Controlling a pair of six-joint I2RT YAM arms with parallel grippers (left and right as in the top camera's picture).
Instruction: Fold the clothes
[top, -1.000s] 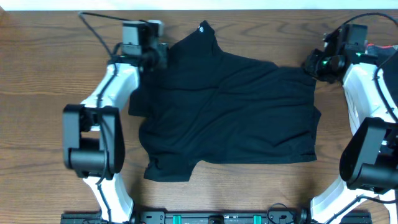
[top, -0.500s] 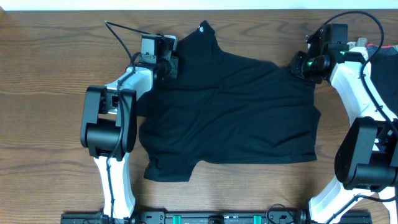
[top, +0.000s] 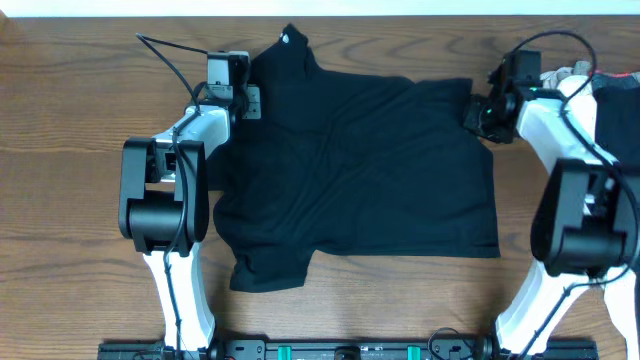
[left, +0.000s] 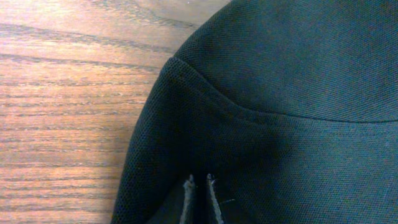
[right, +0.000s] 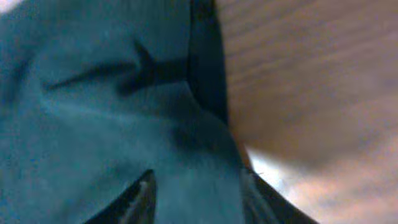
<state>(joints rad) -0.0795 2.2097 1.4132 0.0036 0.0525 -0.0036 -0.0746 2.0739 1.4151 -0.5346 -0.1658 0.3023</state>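
The left pincer (left: 200, 186) clenches the black shirt (top: 370, 170) by its shoulder; the released right pincer (right: 198, 186) should pinch the hem first.

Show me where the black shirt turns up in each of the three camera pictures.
Overhead: black shirt spread flat across the middle.
Left wrist: shirt fills the right and bottom, wood at left.
Right wrist: shirt fills the left, looking bluish.
Shared landmark: the wooden table beside the shirt's edge.
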